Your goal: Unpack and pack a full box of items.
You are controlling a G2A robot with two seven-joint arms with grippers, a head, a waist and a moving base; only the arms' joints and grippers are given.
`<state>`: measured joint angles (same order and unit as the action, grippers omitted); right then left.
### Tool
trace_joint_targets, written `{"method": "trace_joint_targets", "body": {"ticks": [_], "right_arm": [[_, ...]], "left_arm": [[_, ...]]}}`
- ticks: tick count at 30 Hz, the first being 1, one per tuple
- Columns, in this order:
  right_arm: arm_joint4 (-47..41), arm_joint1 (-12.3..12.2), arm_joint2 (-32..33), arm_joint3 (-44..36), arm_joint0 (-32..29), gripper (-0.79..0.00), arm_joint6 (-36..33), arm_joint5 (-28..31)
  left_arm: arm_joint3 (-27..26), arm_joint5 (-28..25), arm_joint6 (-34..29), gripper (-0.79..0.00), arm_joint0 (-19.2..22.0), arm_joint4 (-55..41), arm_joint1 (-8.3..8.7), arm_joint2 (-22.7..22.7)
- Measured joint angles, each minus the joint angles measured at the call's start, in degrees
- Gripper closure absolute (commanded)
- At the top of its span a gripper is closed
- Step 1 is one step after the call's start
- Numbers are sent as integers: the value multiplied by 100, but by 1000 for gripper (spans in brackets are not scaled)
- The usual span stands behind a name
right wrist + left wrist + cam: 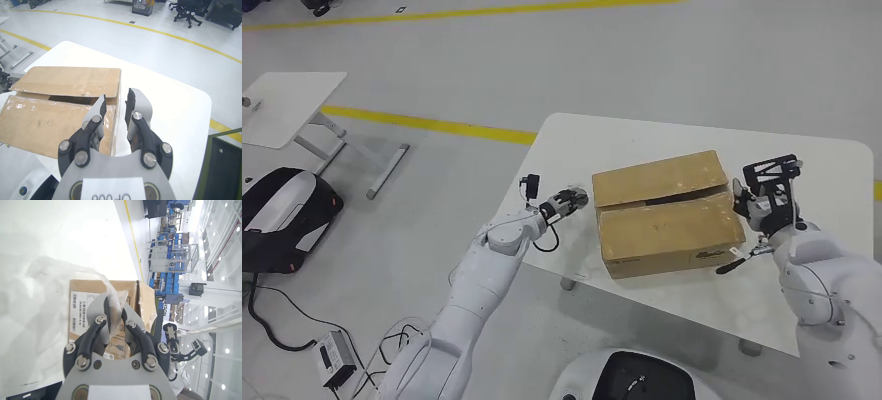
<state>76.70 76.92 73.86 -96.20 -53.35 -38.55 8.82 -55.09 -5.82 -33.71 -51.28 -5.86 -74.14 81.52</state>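
A cardboard box (667, 215) lies at the centre of the white tabletop (662, 140), its long axis running from 9 to 3 o'clock. Its 2 top flaps (62, 79) are folded down but do not quite meet, which leaves a narrow dark gap (66, 98) along the middle. Glossy clear tape covers part of the flap nearer the robot.

The left end effector (575, 198) sits at the box's 9 o'clock end, just beside the end face that carries a white barcode label (79, 311). Its fingers are pinched almost together on a tape strip (113, 294), a translucent ribbon that rises from between the pads and trails away across the box's end.

The right end effector (116, 108) is at the box's 3 o'clock end. Its fingers stand well apart and hold nothing. 1 finger is over the edge of the box top, and the other is just past the end face, above bare tabletop.
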Motion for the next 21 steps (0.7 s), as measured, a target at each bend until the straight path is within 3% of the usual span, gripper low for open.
{"method": "trace_joint_targets", "body": {"ticks": [4,14,19,21], "right_arm": [[-49,56,-256,346,347,0,288,-13],[124,254,-1190,1955,1121,0,695,64],[101,324,-1402,2503,1263,0,770,97],[88,345,-1447,2635,1314,0,793,93]], "left_arm": [[30,-2,14,0,-31,-22,17,21],[-298,3,119,-160,-217,7,64,65],[-624,15,216,-163,-366,30,96,129],[-742,21,260,-129,-429,56,108,149]]}}
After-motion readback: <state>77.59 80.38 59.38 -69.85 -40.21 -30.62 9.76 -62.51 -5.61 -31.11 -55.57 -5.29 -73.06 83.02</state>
